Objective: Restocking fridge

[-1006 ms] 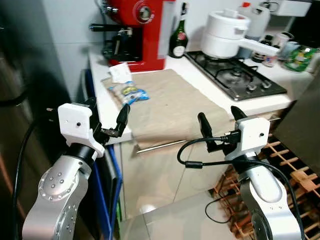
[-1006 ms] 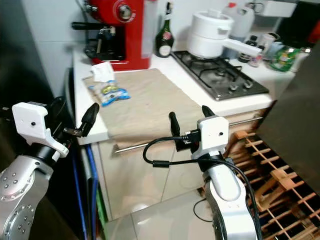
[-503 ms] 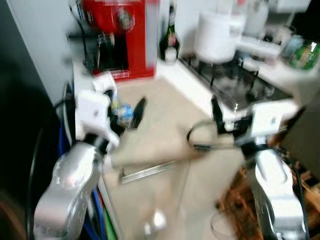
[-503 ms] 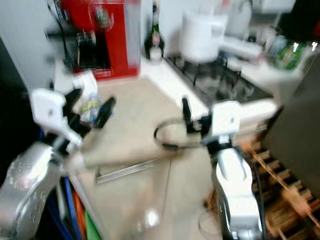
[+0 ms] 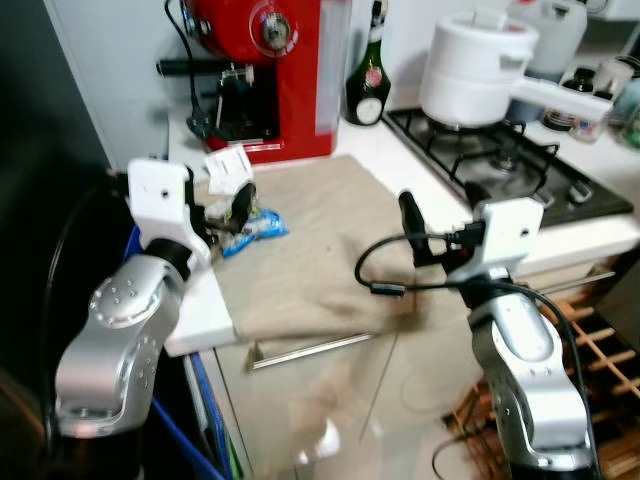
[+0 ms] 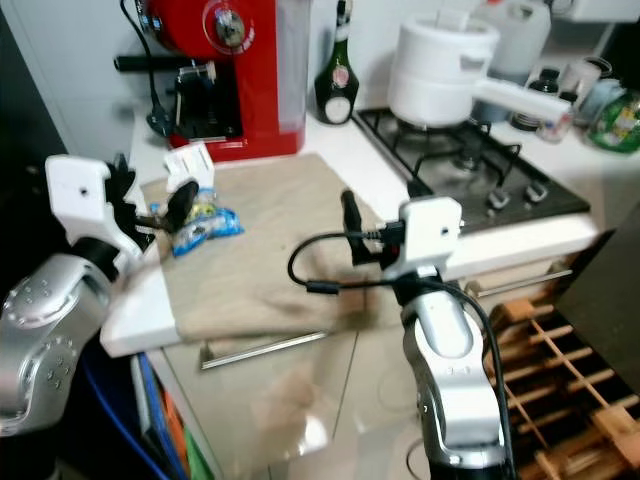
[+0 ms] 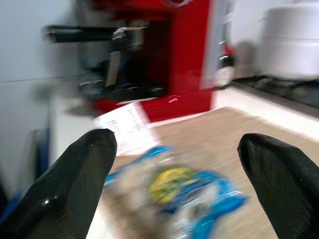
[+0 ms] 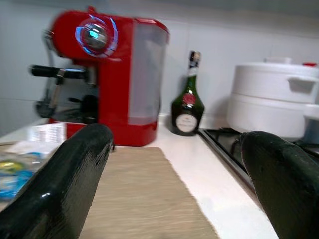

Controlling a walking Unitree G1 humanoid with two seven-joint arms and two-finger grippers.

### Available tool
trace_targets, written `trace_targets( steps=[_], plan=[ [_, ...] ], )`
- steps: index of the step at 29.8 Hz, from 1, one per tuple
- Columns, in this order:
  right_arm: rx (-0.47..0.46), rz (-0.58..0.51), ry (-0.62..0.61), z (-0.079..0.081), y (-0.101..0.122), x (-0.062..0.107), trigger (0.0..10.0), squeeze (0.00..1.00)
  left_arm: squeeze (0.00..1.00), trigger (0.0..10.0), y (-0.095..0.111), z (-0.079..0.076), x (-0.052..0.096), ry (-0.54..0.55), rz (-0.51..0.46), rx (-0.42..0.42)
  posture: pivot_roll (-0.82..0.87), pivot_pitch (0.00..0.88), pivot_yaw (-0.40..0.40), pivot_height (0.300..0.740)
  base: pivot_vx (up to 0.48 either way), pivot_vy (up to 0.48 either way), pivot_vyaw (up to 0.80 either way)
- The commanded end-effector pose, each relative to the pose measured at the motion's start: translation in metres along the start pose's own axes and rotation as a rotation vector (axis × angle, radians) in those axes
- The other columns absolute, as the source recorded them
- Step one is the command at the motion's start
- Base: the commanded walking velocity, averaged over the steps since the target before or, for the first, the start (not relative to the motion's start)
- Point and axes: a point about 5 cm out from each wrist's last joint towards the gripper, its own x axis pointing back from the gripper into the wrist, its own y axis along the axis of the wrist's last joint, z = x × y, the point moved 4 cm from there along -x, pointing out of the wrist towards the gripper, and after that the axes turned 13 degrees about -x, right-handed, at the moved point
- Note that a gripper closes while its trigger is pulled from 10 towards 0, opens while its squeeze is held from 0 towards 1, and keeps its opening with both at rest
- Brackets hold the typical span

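Covering the white counter (image 5: pixel 195 318), a beige cloth (image 5: pixel 320 240) bears a blurry, apparently blue packet (image 5: pixel 250 225); both jaws released.

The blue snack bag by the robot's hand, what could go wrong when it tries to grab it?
The blue snack bag lies loose on the beige cloth, so the open left gripper might push it along instead of pinching it. The cloth hangs over the counter edge, so a snagged finger might drag it. The red coffee machine stands close behind and could get bumped.
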Motion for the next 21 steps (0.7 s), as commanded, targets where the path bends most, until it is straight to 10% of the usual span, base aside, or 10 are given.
trace_targets(
  steps=[1,11,17,21],
  plan=[
    [-0.026,0.002,0.031,0.008,0.001,-0.003,10.0,0.1,0.0,10.0,-0.004,0.009,-0.007,0.005,0.008,-0.014,-0.05,0.0,-0.017,0.74,0.0,0.0,0.0],
    [-0.025,0.001,0.019,0.009,0.006,0.009,10.0,0.11,0.0,10.0,-0.015,0.018,-0.03,-0.015,0.032,-0.026,-0.11,0.0,0.035,0.74,0.0,0.0,0.0],
    [0.082,0.05,-0.069,-0.01,0.003,0.062,10.0,0.11,0.0,10.0,-0.007,-0.018,0.089,0.014,-0.065,0.094,-0.08,0.0,0.032,0.74,0.0,0.0,0.0],
    [0.09,0.115,-0.073,-0.018,-0.008,0.073,10.0,0.11,0.0,10.0,-0.025,-0.041,0.112,-0.041,-0.022,0.088,-0.06,0.0,0.006,0.74,0.0,0.0,0.0]
  ],
)
